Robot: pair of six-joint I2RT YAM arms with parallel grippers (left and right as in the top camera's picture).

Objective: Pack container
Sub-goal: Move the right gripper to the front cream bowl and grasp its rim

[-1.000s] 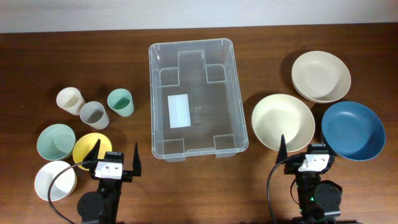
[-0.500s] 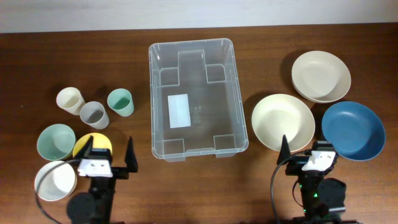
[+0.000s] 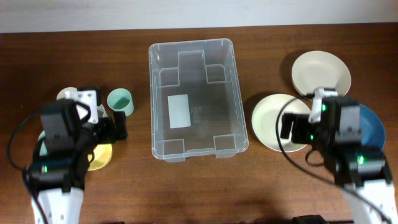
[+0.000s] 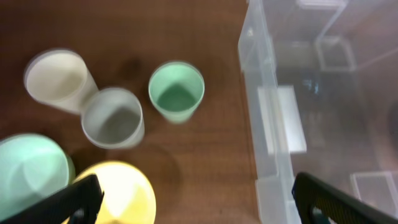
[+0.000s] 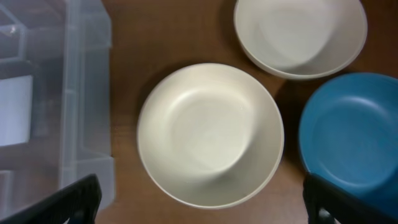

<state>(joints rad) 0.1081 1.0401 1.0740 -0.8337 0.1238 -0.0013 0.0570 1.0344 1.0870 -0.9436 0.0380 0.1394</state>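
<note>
The container is a large clear plastic bin at the table's middle, with nothing in it but a white label on its base. Its left wall shows in the left wrist view and its right wall in the right wrist view. My left gripper is open and empty, held high above the wood between a yellow bowl and the bin. My right gripper is open and empty, held high over the near edge of a cream bowl.
Left of the bin are a green cup, a grey cup, a cream cup and a pale green bowl. Right of it are a second cream bowl and a blue bowl.
Both arms have risen from the table's front edge and swung forward. The left is now over the cups and bowls, the right over the cream and blue bowls. No object has moved.
</note>
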